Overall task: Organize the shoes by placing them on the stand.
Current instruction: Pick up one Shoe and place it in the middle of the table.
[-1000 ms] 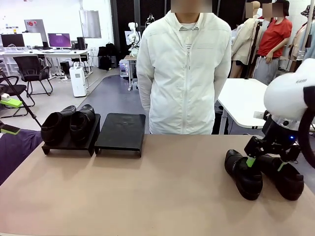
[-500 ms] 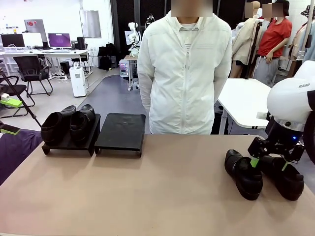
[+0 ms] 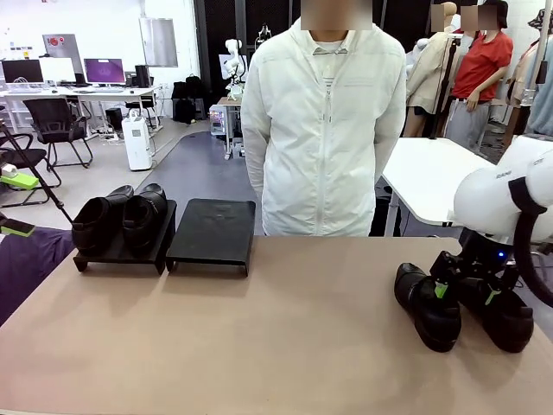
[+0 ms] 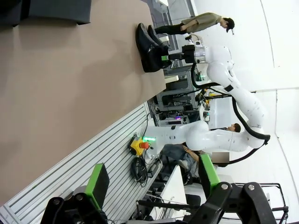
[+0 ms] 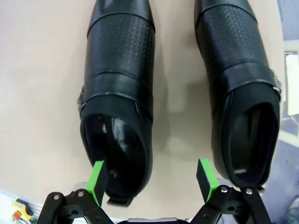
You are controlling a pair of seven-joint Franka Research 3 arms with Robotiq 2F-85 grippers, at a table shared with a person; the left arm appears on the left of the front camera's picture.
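Two black shoes [image 3: 121, 218] sit side by side on the left platform [image 3: 117, 252] of the stand, with the right platform [image 3: 212, 226] just beside it. The other two shoes [image 5: 117, 93] [image 5: 243, 93] lie side by side at the right end of the bench [image 3: 259, 346]. The right hand [image 5: 152, 179] hovers low over their heels, spread wide and gripping nothing. One green pad [image 5: 97, 179] is above a shoe's opening. The left hand [image 4: 149, 186], well apart, is wide open and empty. A person [image 3: 321, 130] stands at the far side.
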